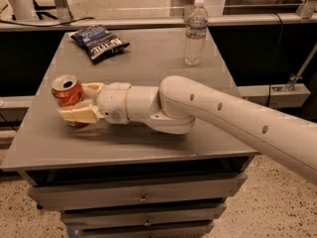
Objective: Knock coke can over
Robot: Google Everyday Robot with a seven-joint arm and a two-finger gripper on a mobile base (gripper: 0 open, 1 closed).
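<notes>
The coke can [66, 89] is orange-red with a silver top and stands near the left edge of the grey table [148, 58]. It leans slightly to the left. My gripper [75, 101] is at the end of the white arm that reaches across the table from the right. It is closing, with its cream fingers [79, 114] on either side of the can. The near finger covers the can's lower part, and the far finger is just right of it.
A dark blue chip bag [99, 42] lies at the back left of the table. A clear water bottle [196, 31] stands at the back right. The table's left edge is close to the can. Drawers [141, 197] sit below the front edge.
</notes>
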